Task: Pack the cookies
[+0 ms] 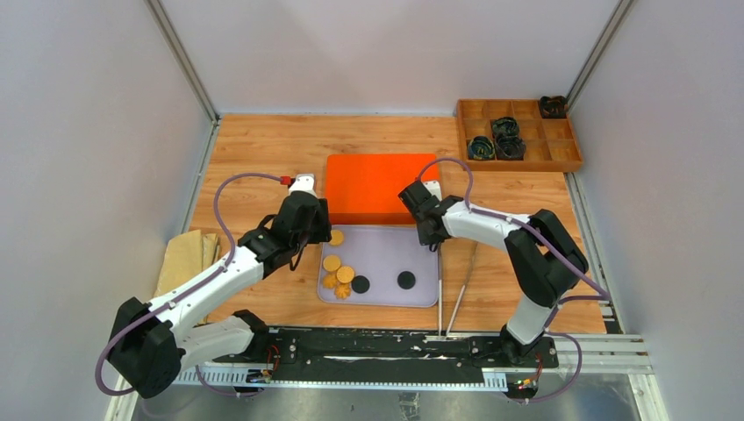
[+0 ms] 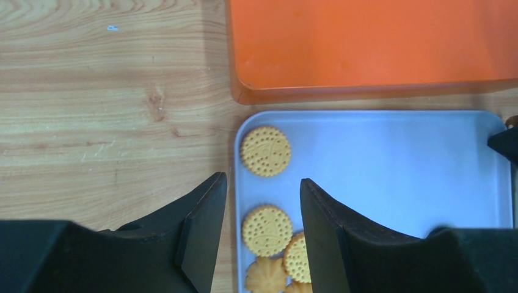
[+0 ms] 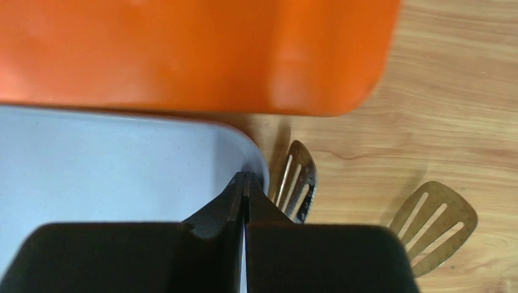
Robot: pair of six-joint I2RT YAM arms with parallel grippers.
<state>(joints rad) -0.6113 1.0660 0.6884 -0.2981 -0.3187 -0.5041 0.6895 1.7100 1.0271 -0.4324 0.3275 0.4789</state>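
Observation:
Several golden cookies point(image 1: 332, 262) and two black cookies point(image 1: 361, 284) lie on a pale blue tray point(image 1: 386, 250). In the left wrist view one round cookie point(image 2: 265, 151) sits alone near the tray's point(image 2: 391, 165) far left corner. Others cluster nearer, among them a round one point(image 2: 266, 230) and a flower-shaped one point(image 2: 269, 276). My left gripper point(image 2: 261, 180) hangs open over the tray's left edge, its fingers either side of that nearer round cookie. My right gripper point(image 3: 245, 176) is shut on the tray's right rim point(image 3: 259, 160) near its far corner.
An orange flat box point(image 1: 368, 187) lies just behind the tray. Two slotted metal spatulas point(image 3: 296, 177) lie on the wood right of the tray. A wooden compartment tray point(image 1: 518, 132) with dark items stands at the back right. A tan cloth point(image 1: 184, 259) lies at the left.

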